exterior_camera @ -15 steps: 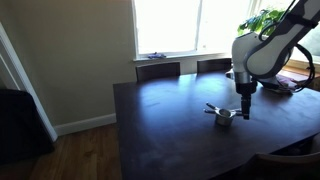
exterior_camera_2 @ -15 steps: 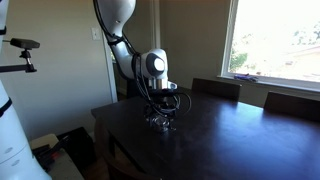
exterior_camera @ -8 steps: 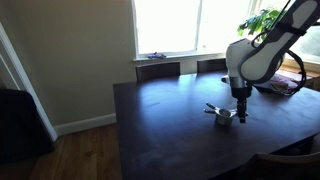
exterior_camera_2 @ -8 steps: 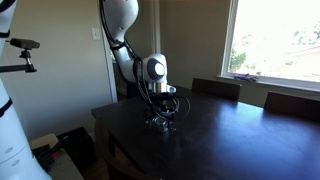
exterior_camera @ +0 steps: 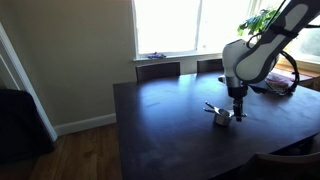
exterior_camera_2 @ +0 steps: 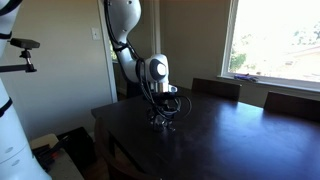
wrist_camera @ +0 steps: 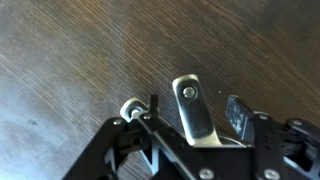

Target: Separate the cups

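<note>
On the dark wooden table (exterior_camera: 160,125): the cups (exterior_camera: 222,114) sit together in one small cluster towards the side where the arm reaches in, well away from the far edge by the chairs (exterior_camera: 158,70).
Cups, look: small, shiny silver metal, bright against the dark wood; in both exterior views they read as one compact glinting clump (exterior_camera_2: 162,121), with a thin handle poking out to one side.
Cups, close up: the wrist view shows two long flat handles side by side. The nearer one (wrist_camera: 193,106) is a pale polished strip with a rounded end and a small round stud near its tip. The second handle beside it is narrower in the picture and partly cut off by the gripper's body. The bowls are hidden under the gripper.
Gripper, place: the gripper (exterior_camera: 238,112) points down at a slight tilt, right over the cluster, its tips at the level of the cups.
Fingers: apart, with only the nearer handle lying between them. One fingertip (wrist_camera: 130,108) stands clear of the nearer handle, bare wood showing in the gap. Whether the opposite finger touches the second handle I cannot tell.
Surroundings: a bright window (exterior_camera: 170,25) behind the table and a leafy plant (exterior_camera: 262,20) at the far corner.
</note>
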